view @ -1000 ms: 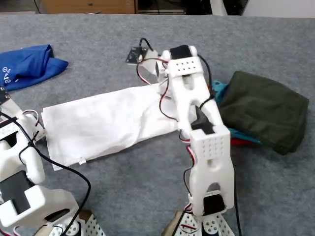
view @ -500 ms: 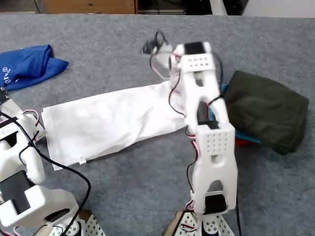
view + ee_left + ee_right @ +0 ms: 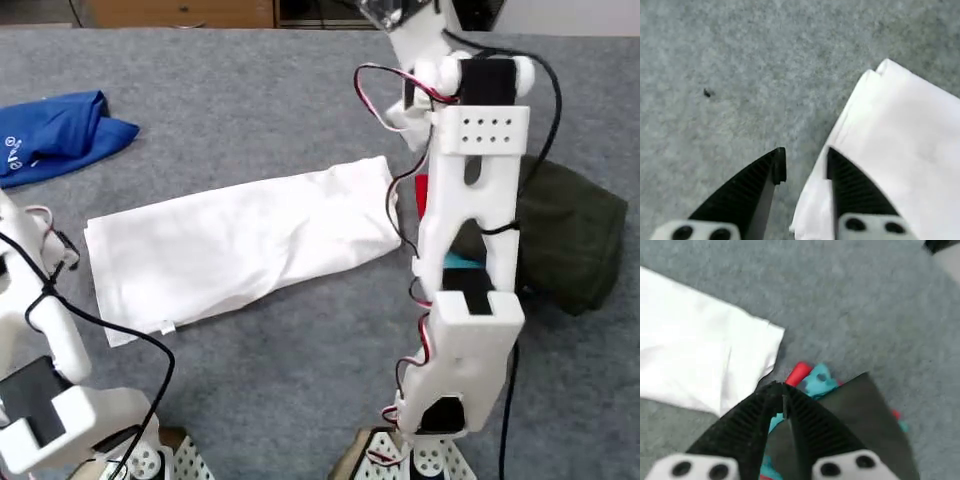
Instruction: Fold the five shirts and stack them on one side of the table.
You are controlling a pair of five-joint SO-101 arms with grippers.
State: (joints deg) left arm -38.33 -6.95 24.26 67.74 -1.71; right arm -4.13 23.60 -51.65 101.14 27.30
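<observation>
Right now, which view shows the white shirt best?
The high view: the whole white shirt lies in frame. The left wrist view catches one corner by the left gripper; the right wrist view, its other end.

Tabletop (image 3: 230,90): grey, felt-like cover. White shirt (image 3: 230,245), folded into a long strip, lies flat across the middle. Blue shirt (image 3: 55,135) bunched at far left edge, well apart. Right side: pile, dark green shirt (image 3: 570,235) on top, teal cloth (image 3: 820,379) and red cloth (image 3: 799,373) peeking out beneath, just beside the white shirt's end.
</observation>
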